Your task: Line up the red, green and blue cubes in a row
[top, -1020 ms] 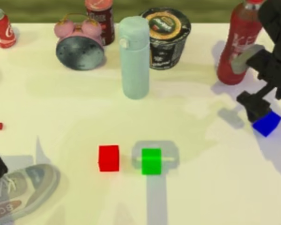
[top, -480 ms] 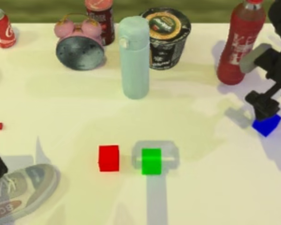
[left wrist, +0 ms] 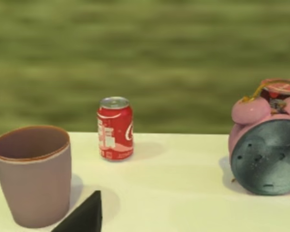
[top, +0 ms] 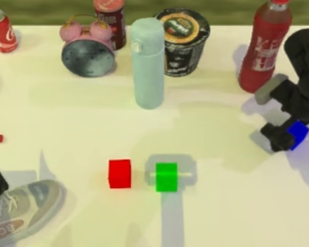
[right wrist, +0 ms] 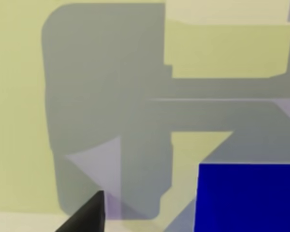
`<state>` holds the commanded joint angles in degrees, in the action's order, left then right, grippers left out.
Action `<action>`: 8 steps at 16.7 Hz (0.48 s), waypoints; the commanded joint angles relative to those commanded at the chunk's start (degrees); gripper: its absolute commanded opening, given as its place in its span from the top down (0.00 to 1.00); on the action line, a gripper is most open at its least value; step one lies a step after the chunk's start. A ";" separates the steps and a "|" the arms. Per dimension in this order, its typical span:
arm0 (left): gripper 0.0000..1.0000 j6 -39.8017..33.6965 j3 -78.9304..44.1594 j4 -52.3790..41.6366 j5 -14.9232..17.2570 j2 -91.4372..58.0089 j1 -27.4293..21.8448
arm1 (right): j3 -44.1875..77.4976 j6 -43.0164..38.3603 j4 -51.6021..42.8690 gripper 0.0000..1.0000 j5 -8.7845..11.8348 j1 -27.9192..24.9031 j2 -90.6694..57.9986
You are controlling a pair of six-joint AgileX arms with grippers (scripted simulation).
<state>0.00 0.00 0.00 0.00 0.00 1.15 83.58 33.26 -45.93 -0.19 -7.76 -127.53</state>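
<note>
Cubes: red cube (top: pixel 119 173) bright red, green cube (top: pixel 166 177) bright green, blue cube (top: pixel 298 134) deep blue, all plain. Tabletop (top: pixel 211 206) pale cream-yellow w/ grey shadows. Soda can (top: pixel 2 32) red w/ white script. Alarm clock (top: pixel 87 47) pink, dark grey face. Flask (top: pixel 148 63) pale mint. Bottle (top: pixel 263 47) red. Cup (left wrist: pixel 34 174) dusty mauve, brown rim. Right gripper (top: pixel 286 138) black.
</note>
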 joint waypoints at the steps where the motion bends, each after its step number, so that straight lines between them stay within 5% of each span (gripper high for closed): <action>1: 0.00 0.00 0.00 0.00 0.00 0.00 0.00 | -0.47 0.00 0.74 0.00 0.00 0.00 -0.37; 5: 0.00 0.00 0.00 0.00 0.00 0.00 0.00 | -0.57 0.00 0.90 0.00 0.00 0.00 -0.45; 8: 0.00 0.00 0.00 0.00 0.00 0.00 0.00 | -0.57 0.00 0.90 0.23 0.00 0.00 -0.45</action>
<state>0.00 0.00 0.00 0.00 0.00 1.15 83.01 33.26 -45.03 -0.19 -7.75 -127.98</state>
